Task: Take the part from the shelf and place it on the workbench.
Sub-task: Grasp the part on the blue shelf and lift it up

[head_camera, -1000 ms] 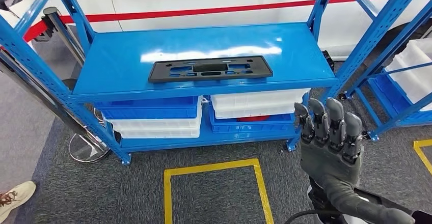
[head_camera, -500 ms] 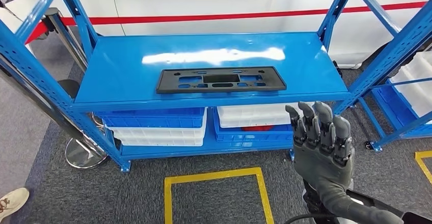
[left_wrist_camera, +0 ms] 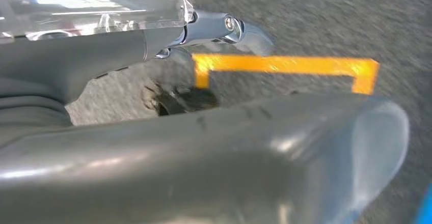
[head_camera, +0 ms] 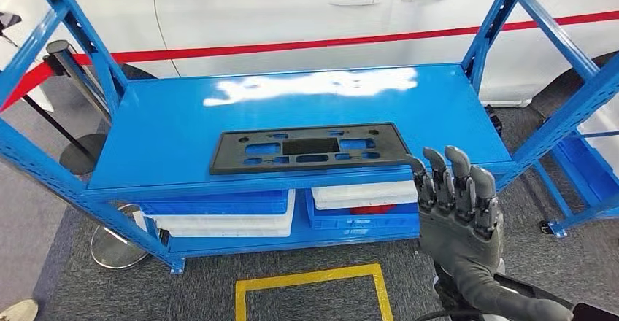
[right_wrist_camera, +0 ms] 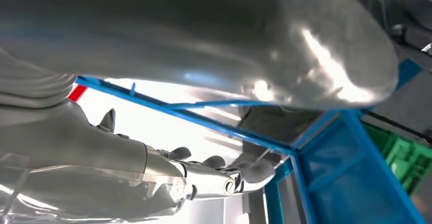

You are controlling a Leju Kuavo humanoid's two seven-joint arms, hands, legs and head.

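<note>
On the glossy blue steel shelf (head_camera: 182,128) lies a flat black perforated part (head_camera: 310,147); right hand (head_camera: 458,215) fingers (head_camera: 458,171) apart, empty.

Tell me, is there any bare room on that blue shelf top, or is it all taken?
Plenty is bare. The black plastic part lies along the front edge of the blue shelf top, leaving a wide strip behind it toward the white car and patches at both ends. Below is crowded: stacked blue and white bins fill the lower shelf. The right hand hovers open by the front right corner.
</note>
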